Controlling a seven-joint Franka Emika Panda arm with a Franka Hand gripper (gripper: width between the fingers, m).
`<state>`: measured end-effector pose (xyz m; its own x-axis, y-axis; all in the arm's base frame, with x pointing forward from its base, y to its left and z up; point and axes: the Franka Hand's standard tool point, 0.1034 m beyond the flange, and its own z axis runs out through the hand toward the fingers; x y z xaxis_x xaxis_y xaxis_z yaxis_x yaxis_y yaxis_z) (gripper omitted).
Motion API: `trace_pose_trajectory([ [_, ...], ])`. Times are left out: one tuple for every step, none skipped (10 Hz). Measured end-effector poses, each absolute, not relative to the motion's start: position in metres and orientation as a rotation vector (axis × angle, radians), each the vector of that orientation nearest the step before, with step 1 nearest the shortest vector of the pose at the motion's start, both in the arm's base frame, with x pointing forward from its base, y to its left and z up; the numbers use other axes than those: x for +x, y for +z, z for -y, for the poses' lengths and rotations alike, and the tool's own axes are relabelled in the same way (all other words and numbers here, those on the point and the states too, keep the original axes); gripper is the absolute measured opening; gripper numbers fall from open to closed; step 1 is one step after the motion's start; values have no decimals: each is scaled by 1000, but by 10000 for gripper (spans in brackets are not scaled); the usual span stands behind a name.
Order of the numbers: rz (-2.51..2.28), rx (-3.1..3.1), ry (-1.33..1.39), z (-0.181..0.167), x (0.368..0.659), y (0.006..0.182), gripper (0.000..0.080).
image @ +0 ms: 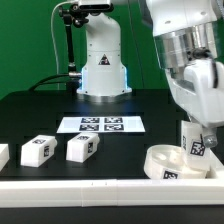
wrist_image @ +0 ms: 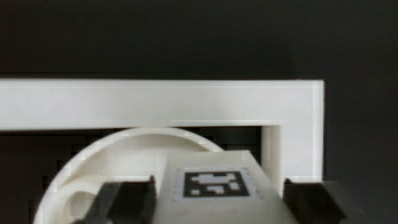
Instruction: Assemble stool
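Note:
The round white seat disc point(image: 175, 162) lies at the front of the exterior view's right, hollow side up, with a tag on its rim. My gripper point(image: 196, 128) hangs just above it, shut on a white blocky leg point(image: 193, 140) that stands upright over the disc. In the wrist view the leg point(wrist_image: 215, 175) with its square tag fills the gap between my two dark fingers point(wrist_image: 125, 203), and the disc's curved rim point(wrist_image: 103, 160) shows beside it. Two more legs point(image: 38, 149) point(image: 83, 148) lie on the table at the exterior view's left.
Part of another white piece point(image: 2, 155) shows at the left edge. The marker board point(image: 100, 124) lies mid-table in front of the arm's base point(image: 101, 70). A white border rail point(image: 70, 186) point(wrist_image: 160, 104) runs along the front and turns a corner near the disc.

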<state>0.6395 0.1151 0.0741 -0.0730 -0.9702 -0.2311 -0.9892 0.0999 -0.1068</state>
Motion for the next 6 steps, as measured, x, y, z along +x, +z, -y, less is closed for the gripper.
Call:
trace_pose_trajectory([
  [-2229, -1843, 128, -115, 640, 74, 345],
  [-2277, -1768, 134, -115, 641, 74, 345],
  [-2310, -1713, 149, -115, 641, 74, 345],
  [-2321, -1698, 155, -115, 641, 74, 345],
  [-2323, -1693, 157, -116, 641, 74, 345],
  [-2313, -1706, 155, -117, 641, 74, 500],
])
